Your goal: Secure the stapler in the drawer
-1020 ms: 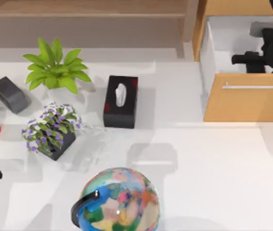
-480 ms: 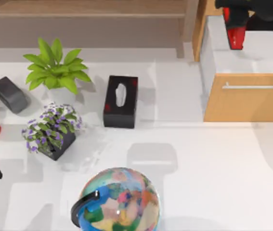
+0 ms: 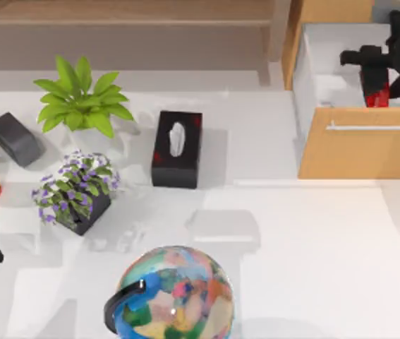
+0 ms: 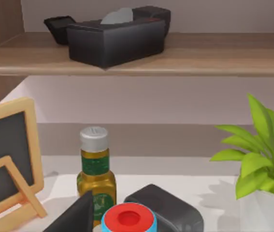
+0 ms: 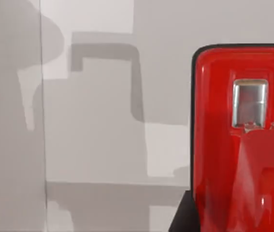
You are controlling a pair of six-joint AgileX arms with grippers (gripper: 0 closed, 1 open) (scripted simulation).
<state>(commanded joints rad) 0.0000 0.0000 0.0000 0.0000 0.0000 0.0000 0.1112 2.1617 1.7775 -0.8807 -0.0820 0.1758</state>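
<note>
The right gripper (image 3: 377, 70) reaches into the open drawer (image 3: 360, 152), and the red stapler (image 3: 377, 95) sits right under its tip over the white inside. Whether its fingers clamp the stapler, I cannot tell. The left arm is parked at the table's left edge

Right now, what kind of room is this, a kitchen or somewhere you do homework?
Probably a study or office desk, in a rendered scene. There is a globe, a tissue box and potted plants on a white table, plus a wooden drawer with a red stapler over it.
</note>
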